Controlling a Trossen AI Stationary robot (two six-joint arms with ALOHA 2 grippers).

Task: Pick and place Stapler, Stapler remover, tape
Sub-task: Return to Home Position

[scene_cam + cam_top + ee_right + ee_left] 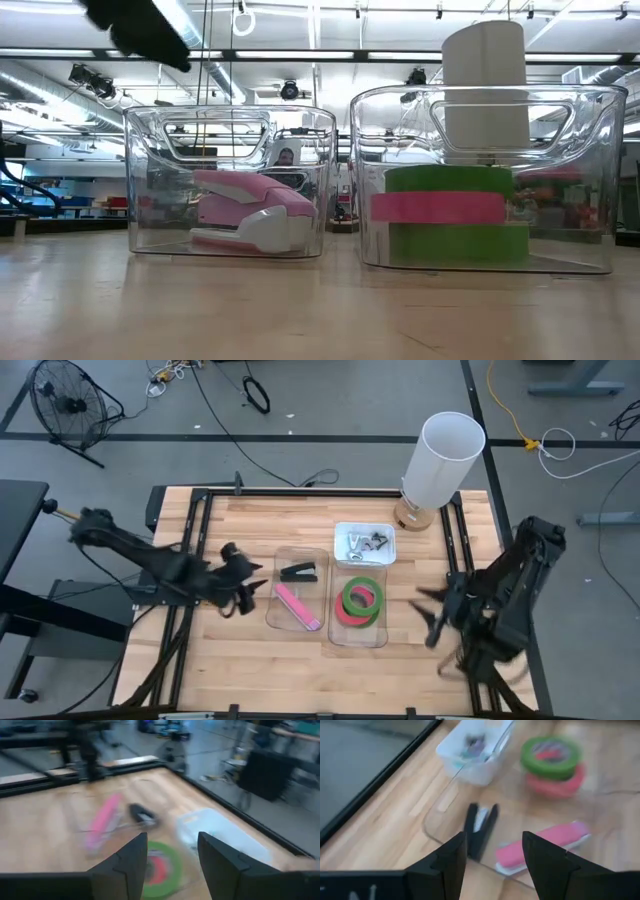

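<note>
Left gripper (250, 580) hangs over the table's (250, 660) left part, just left of the left clear bin (290, 554), fingers pointing right toward it. Jaws stand part open w/ nothing btwn them.

Right gripper (428, 618) hangs over the right part of the table, right of the right clear bin (358, 637) and apart from it, fingers pointing left. Jaws also part open, holding nothing.

Tape (361, 602): 3 rolls, all inside the right clear bin. Low view shows them stacked flat: green at bottom, pink in the middle, green on top. From above the stack looks a bit offset, w/ red-pink showing at the near-left edge under the top green ring.

Left clear bin holds 2 staplers: a black stapler (298, 572) at the far end and a pink stapler (298, 607) nearer, lying at a diagonal.

White bin (338, 545) sits just beyond the right clear bin's far end, w/ small items in it, too small to tell what they are.

A white cylinder (445, 455) on a round wooden base stands at the table's far right, beyond the white bin.
</note>
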